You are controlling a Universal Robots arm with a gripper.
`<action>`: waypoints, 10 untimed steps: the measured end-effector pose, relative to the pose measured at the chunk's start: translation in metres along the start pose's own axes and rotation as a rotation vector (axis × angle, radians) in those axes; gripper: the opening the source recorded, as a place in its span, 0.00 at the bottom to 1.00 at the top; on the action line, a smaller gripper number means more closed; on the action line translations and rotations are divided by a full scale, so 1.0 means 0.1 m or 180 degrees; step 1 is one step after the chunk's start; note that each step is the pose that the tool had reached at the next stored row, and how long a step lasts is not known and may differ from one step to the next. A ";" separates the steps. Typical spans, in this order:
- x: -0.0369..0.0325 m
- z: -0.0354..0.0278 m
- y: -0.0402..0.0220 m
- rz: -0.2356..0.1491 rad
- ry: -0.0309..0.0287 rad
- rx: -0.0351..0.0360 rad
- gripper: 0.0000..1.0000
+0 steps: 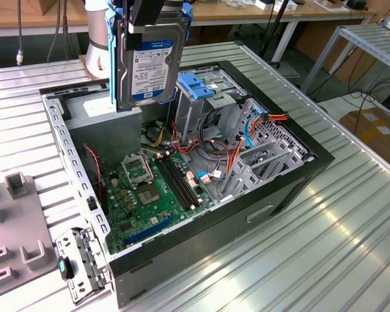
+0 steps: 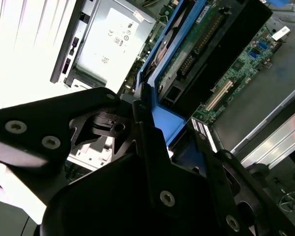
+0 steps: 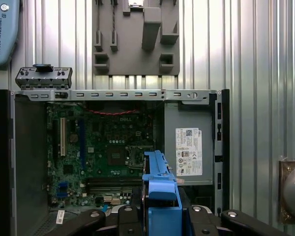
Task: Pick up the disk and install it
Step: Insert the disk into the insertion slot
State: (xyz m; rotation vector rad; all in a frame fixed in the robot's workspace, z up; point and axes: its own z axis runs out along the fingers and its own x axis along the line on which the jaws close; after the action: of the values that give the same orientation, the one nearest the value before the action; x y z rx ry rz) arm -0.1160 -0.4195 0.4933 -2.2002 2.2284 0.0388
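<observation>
Print stood on the disk (image 1: 152, 62), on a white-and-blue label (image 1: 154, 73) facing the exterior view; its finer lines were too small to make out. In the first wrist view a white sticker (image 3: 188, 152) dense with print and symbols sat on the grey power-supply box (image 3: 209, 147). White lettering ran down a blue arm cover (image 3: 2, 34), and a short white word, possibly a maker's mark, marked the motherboard (image 3: 98, 152).

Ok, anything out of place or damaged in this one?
Nothing stands out. The disk hangs upright, clamped in the gripper above the open computer case. The cables inside lie loose, but nothing looks spilled or broken.
</observation>
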 end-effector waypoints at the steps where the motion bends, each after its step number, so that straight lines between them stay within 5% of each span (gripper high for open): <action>1: 0.003 0.000 0.000 0.0000 0.0000 0.0000 0.37; 10: 0.058 -0.001 -0.004 0.0000 0.0000 0.0000 0.37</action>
State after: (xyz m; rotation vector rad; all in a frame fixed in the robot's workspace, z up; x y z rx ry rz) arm -0.1157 -0.4253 0.4933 -2.2002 2.2284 0.0387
